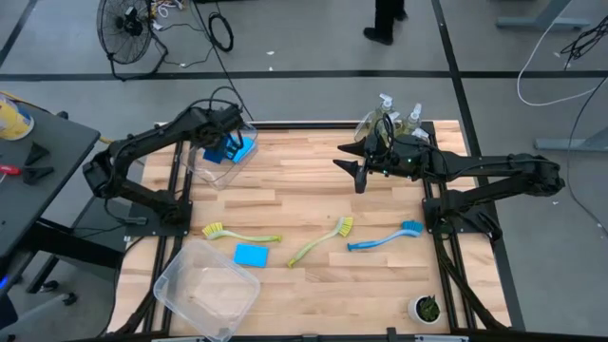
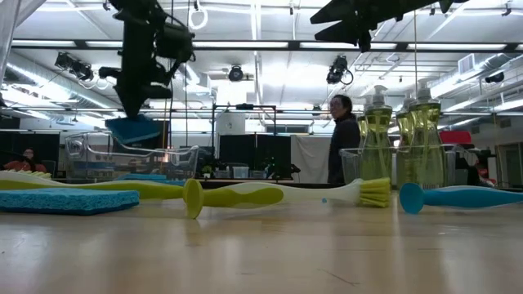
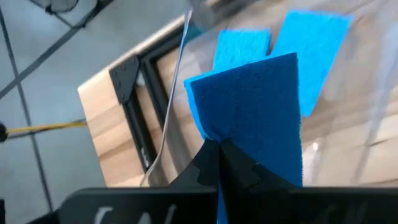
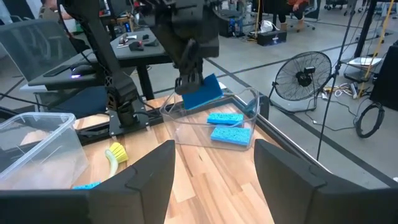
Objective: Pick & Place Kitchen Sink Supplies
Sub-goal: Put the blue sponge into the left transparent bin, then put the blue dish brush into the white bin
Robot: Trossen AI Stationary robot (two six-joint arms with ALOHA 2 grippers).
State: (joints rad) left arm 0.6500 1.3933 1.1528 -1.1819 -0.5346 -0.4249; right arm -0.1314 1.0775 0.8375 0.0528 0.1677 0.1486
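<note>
Sponge [image 3: 255, 112] pinched in left claw [image 3: 219, 146]

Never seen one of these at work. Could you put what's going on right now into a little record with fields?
Left gripper: shut on a blue sponge, held above the far clear bin
In that bin: two blue sponges
Right gripper: open, empty, above the table
Lying on table: one sponge, three dish brushes
Soap bottles: standing in another bin

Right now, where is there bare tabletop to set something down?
Free: the mid-table wood between the sponge bin and the right gripper. Crowded: the near strip with the yellow-green brushes, loose sponge, blue brush and empty bin.
</note>
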